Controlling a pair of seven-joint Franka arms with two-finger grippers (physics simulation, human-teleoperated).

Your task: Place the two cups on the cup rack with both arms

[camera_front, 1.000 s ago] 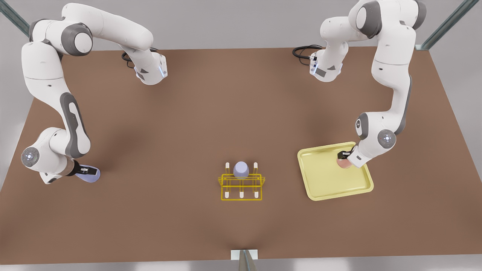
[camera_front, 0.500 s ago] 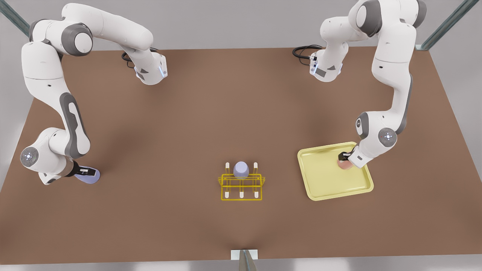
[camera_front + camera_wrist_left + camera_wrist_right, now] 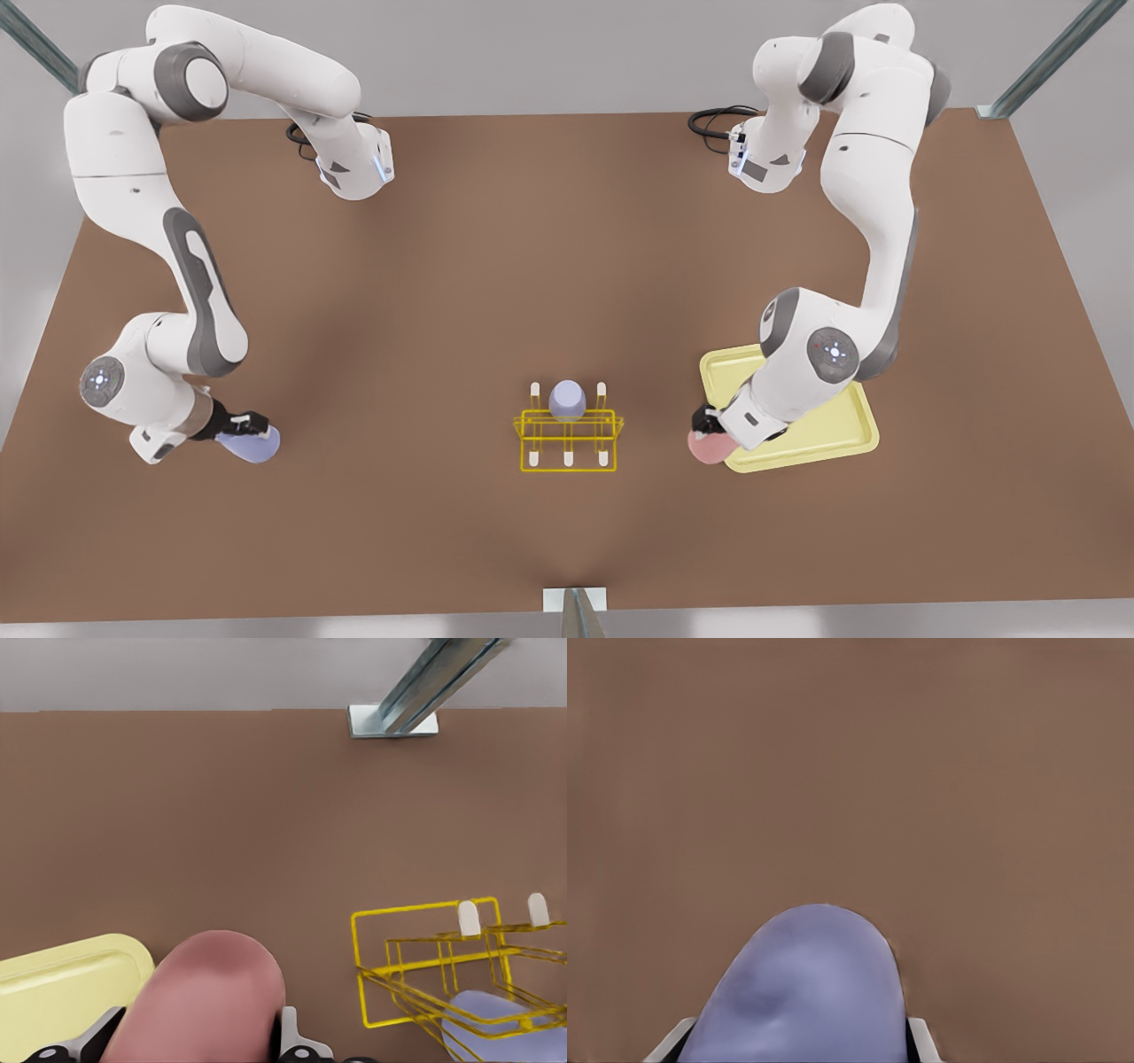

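1. Now the left gripper (image 3: 706,425), on the front view's right, holds the pink cup (image 3: 710,447) off the pale-yellow tray (image 3: 850,430). 0.5 s ago the cup was over the tray's far part. It now sits past the tray's edge on the rack side, over bare counter (image 3: 567,248).

2. In the left wrist view the fingers (image 3: 289,1036) pinch the pink cup (image 3: 205,997) on both sides, with the cup rack (image 3: 425,970) close ahead.

3. Meanwhile the right gripper (image 3: 241,425), on the front view's left, carries the pale lavender cup (image 3: 251,443). It has shifted toward the rack compared with 0.5 s ago, though it remains well apart from it.

4. In the right wrist view its fingers (image 3: 920,1035) flank the lavender cup (image 3: 799,992), pressed against it, with plain counter beyond.

5. The cup rack (image 3: 567,434) has not moved. A second lavender cup (image 3: 567,400) sits upside down on the middle peg of its far row. The other 5 white-tipped pegs stand free.

6. My reading is that both cups have been lifted and both arms are now carrying them toward the rack. The pink cup is the nearer of the 2.

7. Next, each cup probably needs turning mouth-down over a free peg. The arms close in from opposite sides, so crowding at the small rack is a risk.
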